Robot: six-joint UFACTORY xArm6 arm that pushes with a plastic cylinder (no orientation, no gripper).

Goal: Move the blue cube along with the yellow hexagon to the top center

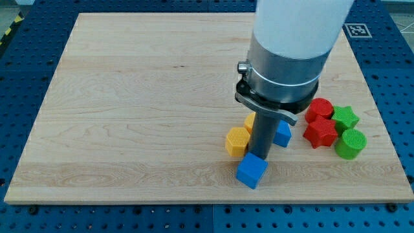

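The blue cube [251, 171] sits near the view's bottom centre of the wooden board [129, 97]. The yellow hexagon [237, 141] lies just up and left of it. My tip [259, 155] stands right behind the blue cube's upper edge, to the right of the yellow hexagon, seemingly touching the cube. A second yellow block [249, 122] is partly hidden behind the rod. A second blue block [283, 134] peeks out to the rod's right.
At the view's right stands a cluster: a red block [319, 109], a red star-like block [321, 134], a green star [345, 117] and a green cylinder [350, 144]. The arm's white body [294, 32] covers the board's top right.
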